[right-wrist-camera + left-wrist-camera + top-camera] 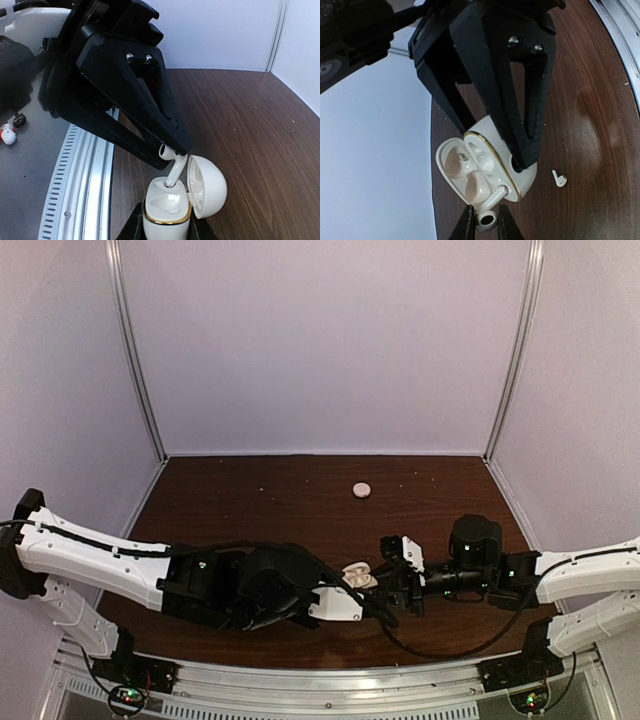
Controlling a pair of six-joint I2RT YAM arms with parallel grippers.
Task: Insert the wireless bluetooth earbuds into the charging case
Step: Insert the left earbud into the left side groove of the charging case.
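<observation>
The left jaws clamp the charging case (481,171), lid open. The right jaws pinch one earbud (172,164), stem at a socket (the other earbud (559,178) lies on the bench (590,100)).

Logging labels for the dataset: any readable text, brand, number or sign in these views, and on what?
No readable text in any view.
Case: a small dark mark inside, too blurred to read.
Held earbud, loose earbud, disc: no print seen.
</observation>
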